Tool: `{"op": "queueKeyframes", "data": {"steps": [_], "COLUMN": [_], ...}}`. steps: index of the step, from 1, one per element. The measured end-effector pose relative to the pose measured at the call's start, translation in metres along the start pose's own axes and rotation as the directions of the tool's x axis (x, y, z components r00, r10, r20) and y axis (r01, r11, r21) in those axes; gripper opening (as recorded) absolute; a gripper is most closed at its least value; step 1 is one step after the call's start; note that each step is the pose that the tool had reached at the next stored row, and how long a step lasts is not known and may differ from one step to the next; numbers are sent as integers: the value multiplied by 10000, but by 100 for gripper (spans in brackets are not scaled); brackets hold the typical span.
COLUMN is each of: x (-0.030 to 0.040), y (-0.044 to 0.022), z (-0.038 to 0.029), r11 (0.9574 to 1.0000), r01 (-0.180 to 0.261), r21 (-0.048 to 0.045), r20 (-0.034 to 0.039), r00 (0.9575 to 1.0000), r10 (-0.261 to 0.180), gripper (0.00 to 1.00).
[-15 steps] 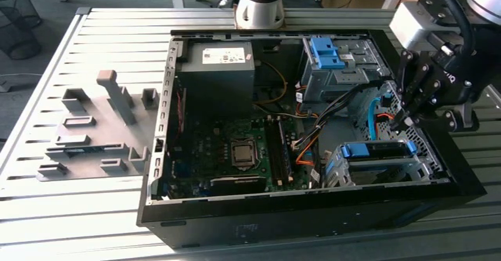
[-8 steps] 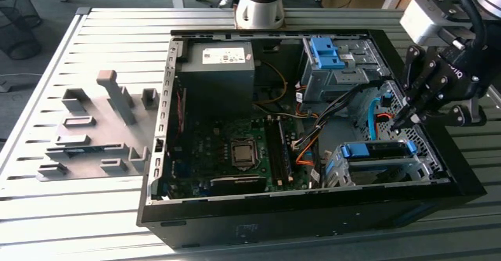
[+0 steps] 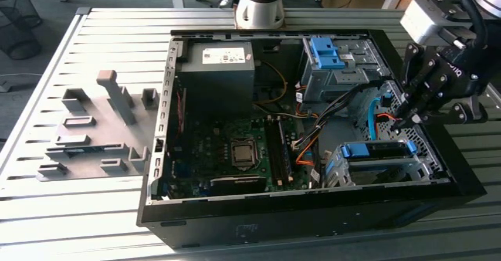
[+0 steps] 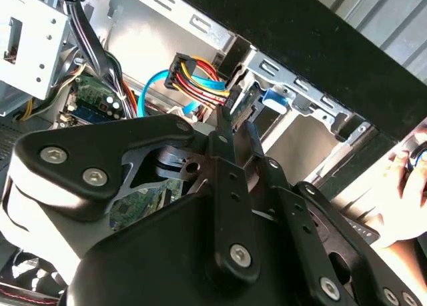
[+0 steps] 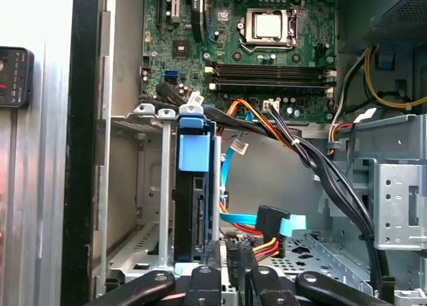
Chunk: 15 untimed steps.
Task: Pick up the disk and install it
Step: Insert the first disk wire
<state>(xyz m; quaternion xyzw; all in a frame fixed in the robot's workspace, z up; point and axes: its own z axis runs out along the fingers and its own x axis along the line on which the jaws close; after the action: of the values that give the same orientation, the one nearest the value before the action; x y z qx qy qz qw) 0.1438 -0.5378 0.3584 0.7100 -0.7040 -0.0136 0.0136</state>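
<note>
The disk (image 3: 374, 150) sits on edge inside the metal drive cage (image 3: 415, 168) at the near corner of the open computer case, on the exterior view's right. Its blue rail tab (image 5: 193, 149) and its connector edge (image 5: 198, 219) face my gripper. My gripper (image 3: 404, 120) hangs just above that cage, beside the disk and not touching it. In both wrist views the gripper (image 5: 232, 263) (image 4: 235, 119) has its fingers close together with nothing between them. A black connector (image 5: 270, 221) with coloured wires and a blue cable lies loose just beside the fingertips.
A dark grey power supply box (image 3: 215, 67) and a blue bracket (image 3: 325, 53) in an upper cage sit at the case's far side. Cable bundles (image 3: 344, 105) cross the middle over the motherboard (image 3: 234, 149). A grey fixture (image 3: 94, 132) lies on the table. A person's hand (image 4: 400, 186) is near the case.
</note>
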Motion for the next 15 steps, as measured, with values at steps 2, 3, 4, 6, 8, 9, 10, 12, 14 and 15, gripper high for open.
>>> {"op": "queueKeyframes", "data": {"steps": [2, 3, 4, 6, 8, 9, 10, 12, 14, 15], "x": [-19, -22, -22, -23, -26, -26, -26, -26, -28, -29], "y": [-8, -9, -11, -15, -20, -21, -21, -23, -27, -29], "z": [7, 14, 22, 36, 51, 57, 61, 74, 93, 103], "r11": [10000, 10000, 9999, 9996, 9992, 9991, 9991, 9991, 9991, 9990], "r01": [26, 68, 140, 298, 409, 426, 425, 425, 435, 439], "r21": [0, 0, 0, 0, -1, -1, -3, -7, -9, -9], "r20": [-2, -2, -3, -12, -17, -29, -74, -140, -175, -184], "r00": [10000, 10000, 9999, 9996, 9992, 9991, 9991, 9990, 9989, 9989], "r10": [-26, -68, -140, -298, -409, -426, -425, -425, -435, -439], "gripper": [25, 25, 25, 25, 25, 25, 25, 25, 25, 25]}}
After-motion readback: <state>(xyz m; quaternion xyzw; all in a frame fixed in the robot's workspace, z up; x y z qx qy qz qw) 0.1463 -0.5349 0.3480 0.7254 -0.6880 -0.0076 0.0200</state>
